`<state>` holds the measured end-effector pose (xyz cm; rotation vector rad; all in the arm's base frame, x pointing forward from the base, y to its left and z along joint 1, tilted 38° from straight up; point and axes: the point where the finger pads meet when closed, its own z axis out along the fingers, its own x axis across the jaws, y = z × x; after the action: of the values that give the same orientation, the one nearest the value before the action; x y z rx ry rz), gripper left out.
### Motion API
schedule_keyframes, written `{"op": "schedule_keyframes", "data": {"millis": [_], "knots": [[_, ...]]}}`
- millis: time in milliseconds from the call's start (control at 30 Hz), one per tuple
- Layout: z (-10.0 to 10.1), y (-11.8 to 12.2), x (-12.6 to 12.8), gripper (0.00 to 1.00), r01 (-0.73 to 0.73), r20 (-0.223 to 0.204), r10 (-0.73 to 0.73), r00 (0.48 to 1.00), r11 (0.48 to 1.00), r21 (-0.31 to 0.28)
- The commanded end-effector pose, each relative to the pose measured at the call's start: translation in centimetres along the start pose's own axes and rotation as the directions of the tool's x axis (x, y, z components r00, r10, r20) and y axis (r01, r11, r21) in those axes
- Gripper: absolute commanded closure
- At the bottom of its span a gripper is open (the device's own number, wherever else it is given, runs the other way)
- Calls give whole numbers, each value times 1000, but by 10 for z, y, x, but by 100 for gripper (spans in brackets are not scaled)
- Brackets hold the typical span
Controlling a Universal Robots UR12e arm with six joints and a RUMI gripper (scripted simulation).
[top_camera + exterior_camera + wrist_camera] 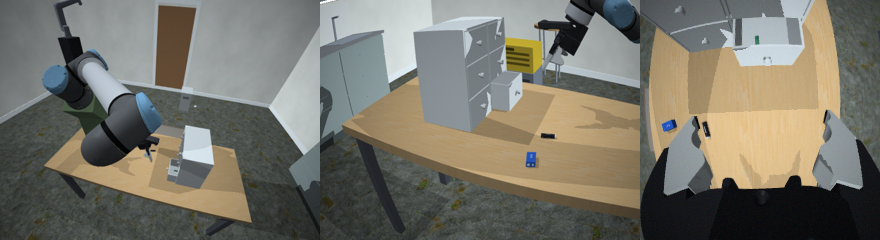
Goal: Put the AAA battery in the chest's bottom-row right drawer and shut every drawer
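The white chest [197, 147] [441, 72] [690, 20] stands upright on the wooden table [103, 175] [578, 160] [765, 145]. Its bottom right drawer [172, 176] [506, 94] [767, 54] is pulled out; the other drawers are shut. A small green cylinder [175, 170] [756, 39], apparently the AAA battery, lies inside the open drawer. My gripper [149, 155] [553, 56] [760, 113] is open and empty. It hangs above the table, well back from the drawer's front.
A black cylinder with a white tip [548, 135] [706, 130] and a blue block battery [531, 159] [669, 125] lie on the table away from the chest. A yellow box [524, 55], a stool [544, 25] and a grey cabinet [345, 72] stand beyond the table.
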<state>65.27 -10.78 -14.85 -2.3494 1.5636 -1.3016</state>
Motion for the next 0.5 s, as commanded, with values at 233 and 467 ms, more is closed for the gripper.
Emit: {"op": "schedule_keyframes", "data": {"millis": [233,467], "knots": [[2,4,-1,0,-11,6,13,1000,981,-195],[0,3,-1,0,-11,6,13,1000,967,-254]]}}
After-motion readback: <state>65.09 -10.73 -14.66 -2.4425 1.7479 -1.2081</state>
